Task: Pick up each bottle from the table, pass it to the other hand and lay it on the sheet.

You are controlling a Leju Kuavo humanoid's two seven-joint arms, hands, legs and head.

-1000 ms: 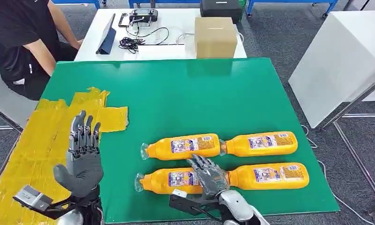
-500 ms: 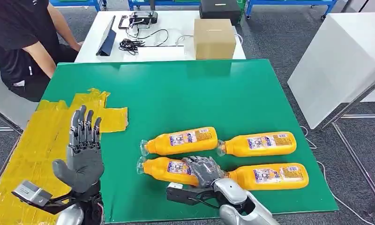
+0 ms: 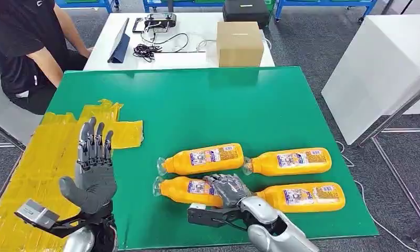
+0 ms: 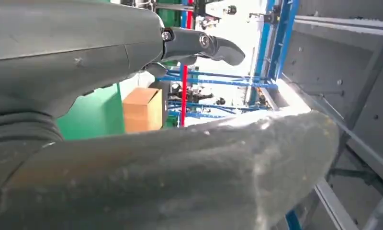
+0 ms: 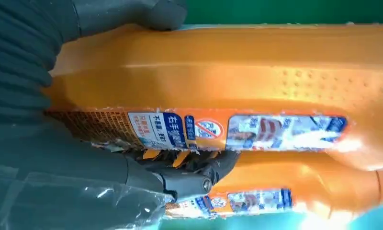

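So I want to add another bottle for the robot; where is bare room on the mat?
The far half of the green mat, between the cardboard box and the bottles, is bare. So is the strip between the left hand and the bottle caps. The near right is crowded: four bottles, and the right hand grips one.

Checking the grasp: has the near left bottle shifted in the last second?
Yes. The near left bottle, gripped by the right hand, has swung its neck up towards the far left bottle.
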